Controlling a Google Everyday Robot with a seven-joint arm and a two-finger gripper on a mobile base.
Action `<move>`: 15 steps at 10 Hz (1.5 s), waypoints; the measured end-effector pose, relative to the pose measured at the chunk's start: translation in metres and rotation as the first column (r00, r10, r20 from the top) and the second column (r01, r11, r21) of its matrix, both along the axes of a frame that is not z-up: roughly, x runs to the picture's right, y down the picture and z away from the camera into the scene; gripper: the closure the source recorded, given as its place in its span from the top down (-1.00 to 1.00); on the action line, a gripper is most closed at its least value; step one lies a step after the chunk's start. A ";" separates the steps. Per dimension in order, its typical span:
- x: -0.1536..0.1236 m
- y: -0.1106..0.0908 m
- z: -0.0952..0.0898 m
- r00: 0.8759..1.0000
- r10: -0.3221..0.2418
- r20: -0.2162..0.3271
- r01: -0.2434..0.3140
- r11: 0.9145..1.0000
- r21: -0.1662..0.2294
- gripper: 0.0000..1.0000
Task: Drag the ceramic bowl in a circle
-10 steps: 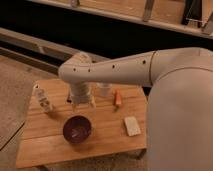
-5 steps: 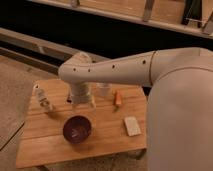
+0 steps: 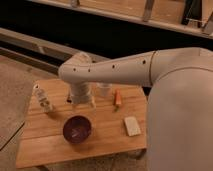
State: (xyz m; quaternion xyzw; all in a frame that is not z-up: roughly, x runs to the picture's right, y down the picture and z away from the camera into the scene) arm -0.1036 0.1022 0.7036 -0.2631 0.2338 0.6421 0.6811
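A light wooden surface (image 3: 105, 144) carries several small things. Near its front, left of centre, sits the ceramic bowl (image 3: 77, 129), dark maroon and glossy. Well apart to its right lies a pale rectangular block (image 3: 132, 125). At the back stands a clear glass cup (image 3: 104, 90), with a slim orange object (image 3: 118, 98) just beside it. A small clear object (image 3: 44, 100) stands near the left edge. The tool (image 3: 83, 104) hangs over the surface, just behind the bowl.
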 end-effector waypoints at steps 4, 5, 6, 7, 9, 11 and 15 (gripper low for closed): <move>-0.007 0.023 0.010 0.996 -0.028 0.086 0.033 0.998 -0.053 0.30; -0.004 0.032 0.016 0.993 -0.035 0.112 0.043 0.997 -0.069 0.30; 0.000 0.036 0.019 0.991 -0.039 0.125 0.049 0.996 -0.078 0.30; 0.007 0.041 0.024 0.990 -0.040 0.135 0.052 0.995 -0.089 0.30; 0.024 0.057 0.035 0.988 -0.045 0.146 0.062 0.991 -0.118 0.30; 0.030 0.074 0.047 0.986 -0.063 0.155 0.086 0.986 -0.146 0.30; 0.018 0.100 0.071 0.975 -0.139 0.176 0.172 0.968 -0.185 0.30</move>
